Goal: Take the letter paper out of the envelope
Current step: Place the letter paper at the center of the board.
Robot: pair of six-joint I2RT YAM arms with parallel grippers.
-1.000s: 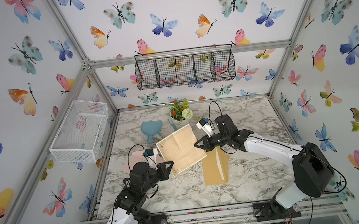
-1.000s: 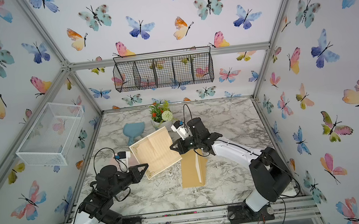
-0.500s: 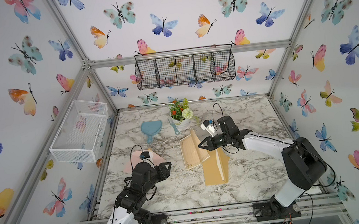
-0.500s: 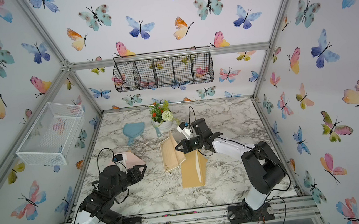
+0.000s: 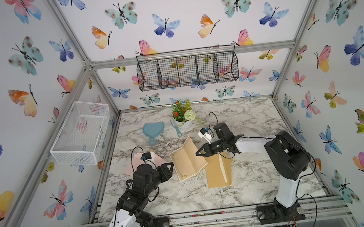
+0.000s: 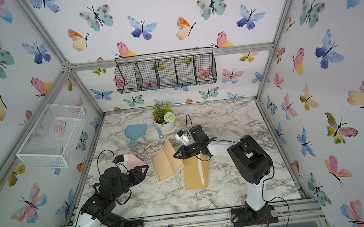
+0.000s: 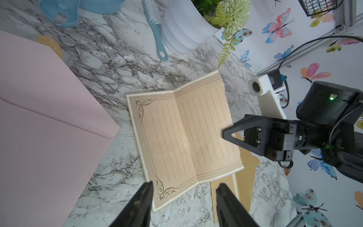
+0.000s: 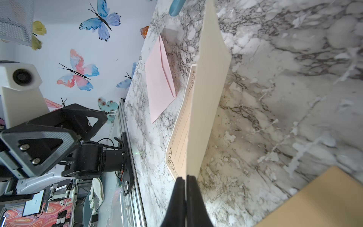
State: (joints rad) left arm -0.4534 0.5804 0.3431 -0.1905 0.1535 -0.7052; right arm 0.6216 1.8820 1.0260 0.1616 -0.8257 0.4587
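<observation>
Right wrist view shows the right gripper pinched shut on an edge of the letter paper; the sheet sits half unfolded on the marble table, outside and just beside the brown envelope; the left gripper waits with jaws apart near the sheet's corner; a pink envelope lies beside it.

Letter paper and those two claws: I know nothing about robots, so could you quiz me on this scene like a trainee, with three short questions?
1. True or false: the letter paper sits inside the brown envelope.
2. What does the right gripper pinch? A) pink envelope B) letter paper C) blue brush
3. Fill in: the left gripper has its jaws ____.

Key: 1 false, the paper is out and partly unfolded; 2 B; 3 open.
</observation>
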